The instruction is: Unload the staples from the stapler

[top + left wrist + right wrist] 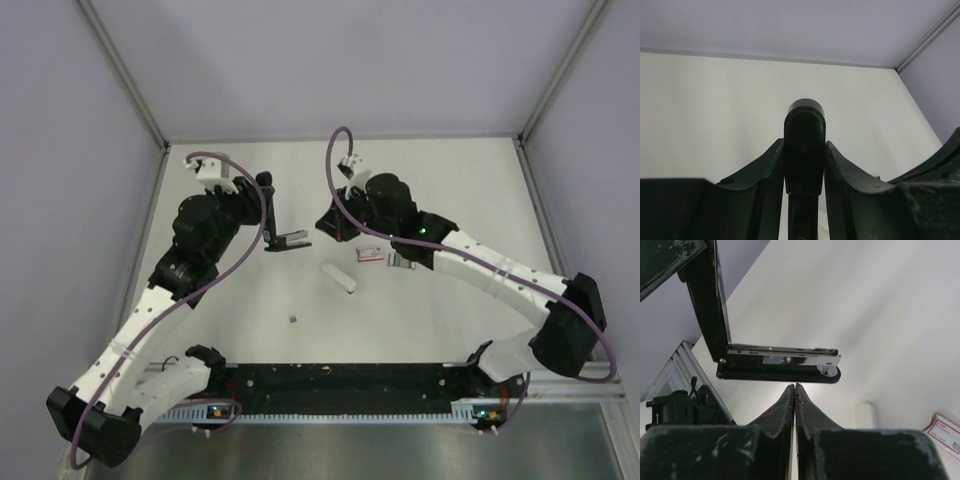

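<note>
Black stapler (780, 365) (hinged open) hangs clamped in the left end effector (805, 150).

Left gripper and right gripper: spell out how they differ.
The left gripper is clamped on the raised top arm of the stapler; the right gripper is shut with nothing visible between its fingers. The left gripper holds the stapler hinged open; the right gripper only sits close beside its base. Both are black, two-fingered.
</note>
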`<action>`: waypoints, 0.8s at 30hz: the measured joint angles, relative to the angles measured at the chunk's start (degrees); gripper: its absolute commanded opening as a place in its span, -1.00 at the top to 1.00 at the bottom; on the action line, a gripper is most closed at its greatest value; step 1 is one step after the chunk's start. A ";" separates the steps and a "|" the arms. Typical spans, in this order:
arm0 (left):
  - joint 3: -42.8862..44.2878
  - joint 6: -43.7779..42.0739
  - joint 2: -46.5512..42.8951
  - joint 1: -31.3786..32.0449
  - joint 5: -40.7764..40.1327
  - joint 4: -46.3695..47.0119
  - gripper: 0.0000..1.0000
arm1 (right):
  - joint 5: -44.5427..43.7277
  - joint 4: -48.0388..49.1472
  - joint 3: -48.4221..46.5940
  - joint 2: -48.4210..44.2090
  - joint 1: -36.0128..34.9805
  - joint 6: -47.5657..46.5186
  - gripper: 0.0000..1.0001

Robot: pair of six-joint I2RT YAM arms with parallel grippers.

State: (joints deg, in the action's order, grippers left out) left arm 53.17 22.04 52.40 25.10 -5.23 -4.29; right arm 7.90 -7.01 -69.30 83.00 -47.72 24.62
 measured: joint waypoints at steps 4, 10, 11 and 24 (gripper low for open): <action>0.26 -0.07 -0.42 0.00 0.09 -0.04 1.00 | 1.64 -2.47 1.68 -4.44 -0.31 0.68 1.00; 0.83 0.52 -0.48 0.00 0.94 0.44 1.00 | 5.27 1.03 9.07 -3.32 -3.91 6.25 1.00; 0.83 0.57 -0.52 0.02 1.11 0.48 1.00 | 5.53 2.21 10.16 -2.12 -4.68 7.50 1.00; 0.83 3.39 -3.50 0.02 3.69 -0.81 1.00 | -1.11 15.10 10.93 10.01 -6.51 15.32 1.00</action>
State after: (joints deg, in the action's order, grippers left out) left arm 54.00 25.43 48.90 25.12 -1.54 -5.10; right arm 6.79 8.10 -58.37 93.01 -54.24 39.94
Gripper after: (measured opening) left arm 0.385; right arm 0.003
